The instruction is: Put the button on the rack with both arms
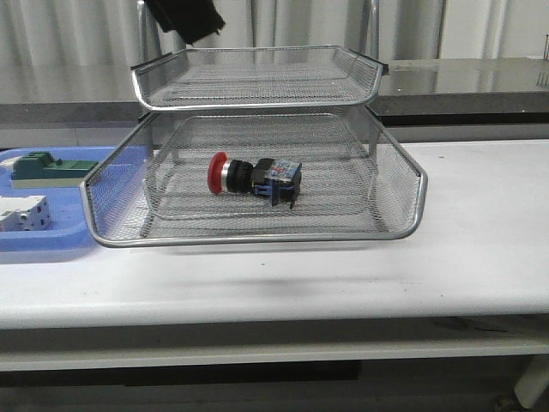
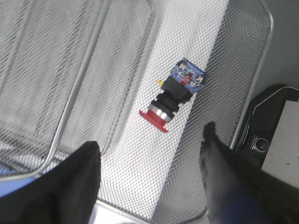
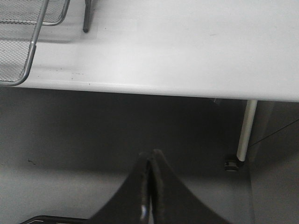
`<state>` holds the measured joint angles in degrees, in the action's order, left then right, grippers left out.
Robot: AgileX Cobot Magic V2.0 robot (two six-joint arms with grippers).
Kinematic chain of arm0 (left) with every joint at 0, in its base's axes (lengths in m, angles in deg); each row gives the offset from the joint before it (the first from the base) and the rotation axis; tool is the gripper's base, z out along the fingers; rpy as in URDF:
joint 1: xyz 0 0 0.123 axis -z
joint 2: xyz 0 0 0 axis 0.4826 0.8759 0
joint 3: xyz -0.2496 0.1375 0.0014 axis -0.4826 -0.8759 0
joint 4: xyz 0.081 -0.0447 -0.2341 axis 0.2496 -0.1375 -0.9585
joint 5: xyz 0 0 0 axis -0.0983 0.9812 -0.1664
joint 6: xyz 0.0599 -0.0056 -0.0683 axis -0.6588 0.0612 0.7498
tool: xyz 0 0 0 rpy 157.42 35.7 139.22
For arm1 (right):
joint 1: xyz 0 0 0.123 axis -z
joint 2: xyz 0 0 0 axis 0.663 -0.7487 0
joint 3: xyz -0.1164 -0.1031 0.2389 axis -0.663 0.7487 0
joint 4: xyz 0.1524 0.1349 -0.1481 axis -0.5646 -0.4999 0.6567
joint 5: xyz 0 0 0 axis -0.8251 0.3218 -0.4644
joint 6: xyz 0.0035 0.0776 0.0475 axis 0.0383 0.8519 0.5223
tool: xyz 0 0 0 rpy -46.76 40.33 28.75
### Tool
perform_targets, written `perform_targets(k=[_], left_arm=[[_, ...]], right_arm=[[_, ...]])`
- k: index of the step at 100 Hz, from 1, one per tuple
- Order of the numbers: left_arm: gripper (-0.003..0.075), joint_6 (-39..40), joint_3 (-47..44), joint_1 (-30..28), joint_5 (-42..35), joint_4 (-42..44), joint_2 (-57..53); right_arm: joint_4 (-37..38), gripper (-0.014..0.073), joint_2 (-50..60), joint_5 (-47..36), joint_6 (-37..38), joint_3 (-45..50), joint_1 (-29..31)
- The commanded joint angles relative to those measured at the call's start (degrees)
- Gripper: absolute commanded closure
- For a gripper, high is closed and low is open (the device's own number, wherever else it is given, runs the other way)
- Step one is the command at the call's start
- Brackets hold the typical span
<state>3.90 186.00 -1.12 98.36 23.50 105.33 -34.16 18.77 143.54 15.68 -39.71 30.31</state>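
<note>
The button [image 1: 253,176] lies on its side on the mesh floor of the rack's [image 1: 257,238] pulled-out lower tier, red head pointing left. A higher tier [image 1: 257,77] sits above and further back. In the left wrist view the button [image 2: 173,100] rests a little beyond my left gripper [image 2: 152,137], which hangs open over the tier with nothing between its fingers. Only a dark part of the left arm [image 1: 184,19] shows at the top of the front view. My right gripper [image 3: 151,151] is shut and empty, above and in front of the table's edge [image 3: 163,88].
A flat blue tray [image 1: 51,236] at the table's left holds a green-topped block [image 1: 43,167] and a white terminal block [image 1: 21,213]. A rack corner [image 3: 28,60] and a table leg [image 3: 245,128] show in the right wrist view.
</note>
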Motion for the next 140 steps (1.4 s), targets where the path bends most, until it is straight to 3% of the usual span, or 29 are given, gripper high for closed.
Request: perform_targets(k=[1, 26, 66, 115, 140], left_arm=[[0.0279, 1.8, -0.8, -2.5, 1.0, -1.0, -5.4], [0.0279, 2.8, -12.7, -11.0, -1.8, -1.1, -15.7], [0.0279, 2.8, -36.9, -24.4, -22.4, -8.4, -40.0], [0.0279, 10.4, -66.9, -27.6, -50.9, -15.1, -71.7], [0.0279, 10.4, -77.9, -27.6, -59.0, -17.8, -82.6]], right_arm=[[1.2, 0.0660, -0.1, -3.0, -0.1, -1.9, 0.2], [1.2, 0.0660, -0.1, -3.0, -0.1, -1.9, 0.2], [1.2, 0.0660, -0.1, -3.0, -0.1, -1.9, 0.2], [1.2, 0.0660, -0.1, -3.0, -0.1, -1.9, 0.2], [1.2, 0.0660, -0.1, -3.0, -0.1, -1.9, 0.2]])
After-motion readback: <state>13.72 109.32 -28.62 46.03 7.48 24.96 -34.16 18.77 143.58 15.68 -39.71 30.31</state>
